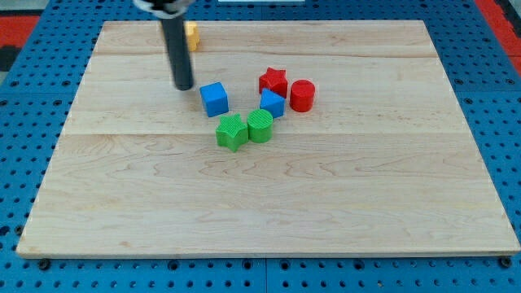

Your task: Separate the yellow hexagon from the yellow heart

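Yellow block (192, 35), shape unclear, peeks from behind my rod at the board's (366, 203) top left, while my tip (185, 86), bare and holding nothing, rests just left of the blue cube (215, 98).

My tip (185, 86) rests on the counter (326, 203) toward the view's upper left. Just behind the rod, at the view's top, sits a yellow block (192, 35), partly hidden. To the tip's right lies the blue cube (215, 98). Further right cluster the red star (273, 81), the red cylinder (302, 95) and a smaller blue block (273, 103). Below them, the green star (232, 132) touches the green cylinder (260, 126).
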Robot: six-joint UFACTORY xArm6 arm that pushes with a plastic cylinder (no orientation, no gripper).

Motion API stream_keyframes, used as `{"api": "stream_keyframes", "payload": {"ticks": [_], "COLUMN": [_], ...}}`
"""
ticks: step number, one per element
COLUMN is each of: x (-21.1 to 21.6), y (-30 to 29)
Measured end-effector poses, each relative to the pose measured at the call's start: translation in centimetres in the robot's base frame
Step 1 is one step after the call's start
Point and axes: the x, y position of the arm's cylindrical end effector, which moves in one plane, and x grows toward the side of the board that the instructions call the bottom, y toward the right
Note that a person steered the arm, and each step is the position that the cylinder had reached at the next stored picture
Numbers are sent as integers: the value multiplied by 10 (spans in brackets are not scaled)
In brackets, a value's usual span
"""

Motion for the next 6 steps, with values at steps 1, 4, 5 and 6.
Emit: {"api": "stream_keyframes", "payload": {"ticks": [1, 4, 5, 6], "x": [23, -156, -152, -109], "y": [92, 79, -44, -32]}}
